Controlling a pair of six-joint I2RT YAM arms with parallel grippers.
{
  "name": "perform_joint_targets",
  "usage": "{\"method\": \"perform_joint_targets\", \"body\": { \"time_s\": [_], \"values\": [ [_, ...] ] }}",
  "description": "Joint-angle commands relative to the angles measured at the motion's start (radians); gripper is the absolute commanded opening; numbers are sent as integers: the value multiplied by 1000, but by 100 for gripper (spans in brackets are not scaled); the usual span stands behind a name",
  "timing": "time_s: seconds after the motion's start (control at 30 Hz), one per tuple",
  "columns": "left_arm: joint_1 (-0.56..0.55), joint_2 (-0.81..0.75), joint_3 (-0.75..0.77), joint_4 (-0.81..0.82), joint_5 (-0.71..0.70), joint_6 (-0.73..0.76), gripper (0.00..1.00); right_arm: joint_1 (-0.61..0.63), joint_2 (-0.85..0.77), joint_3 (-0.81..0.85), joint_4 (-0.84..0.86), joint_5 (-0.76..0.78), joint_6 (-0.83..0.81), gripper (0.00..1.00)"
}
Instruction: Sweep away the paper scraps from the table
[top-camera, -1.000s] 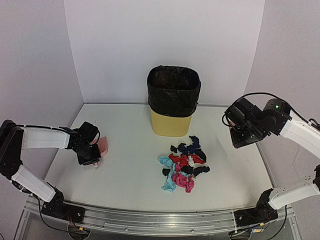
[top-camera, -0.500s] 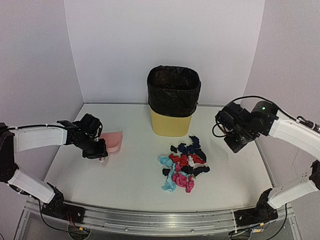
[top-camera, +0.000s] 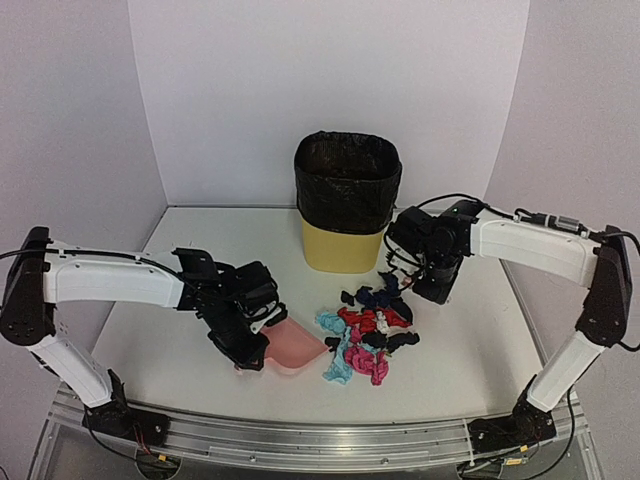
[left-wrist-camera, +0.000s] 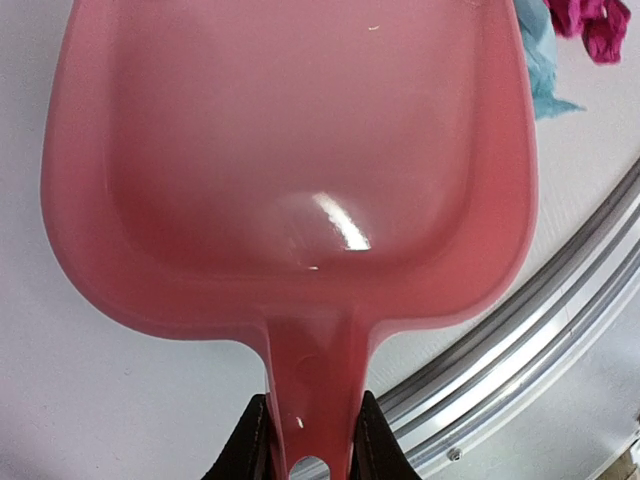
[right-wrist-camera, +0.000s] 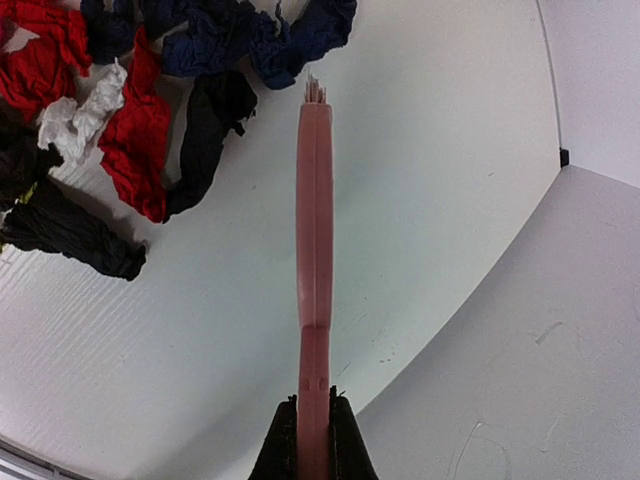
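The paper scraps (top-camera: 368, 330) lie in one heap of red, pink, light blue, black, navy and white bits on the table (top-camera: 470, 350), in front of the bin. My left gripper (top-camera: 250, 345) is shut on the handle of a pink dustpan (top-camera: 295, 350), whose mouth lies just left of the heap. In the left wrist view the dustpan (left-wrist-camera: 290, 170) is empty, with pink and blue scraps (left-wrist-camera: 560, 40) at its top right. My right gripper (top-camera: 428, 290) is shut on a pink brush (right-wrist-camera: 314, 260); its bristle tip is held near the navy scraps (right-wrist-camera: 250, 35) at the heap's far right edge.
A yellow bin (top-camera: 346, 205) with a black liner stands at the back centre, just behind the heap. White walls close the back and sides. The metal rail (top-camera: 300, 440) runs along the table's front edge, near the dustpan.
My left arm has swept the dustpan from the table's left side to the heap's left edge. My right arm has moved left and down, bringing the brush to the heap's far side.
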Motion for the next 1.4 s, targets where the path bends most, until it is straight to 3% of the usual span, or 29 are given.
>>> {"method": "perform_joint_targets", "body": {
  "time_s": [0.0,0.23,0.57,1.03,1.37],
  "values": [
    [-92,67,93,-132,-62,98,0,-9,19,66,4,-9,39,0],
    [-178,122,180,-174,-7,207,0,-9,-11,40,-132,-77,268,0],
    [-182,238,243,-191,-35,288,0,-7,1,55,-229,-176,452,0],
    [-182,290,279,-160,-3,312,0,113,145,176,-250,-418,597,0],
    [-177,312,275,-67,-5,299,0,219,171,205,-143,-596,701,0]
  ]
}}
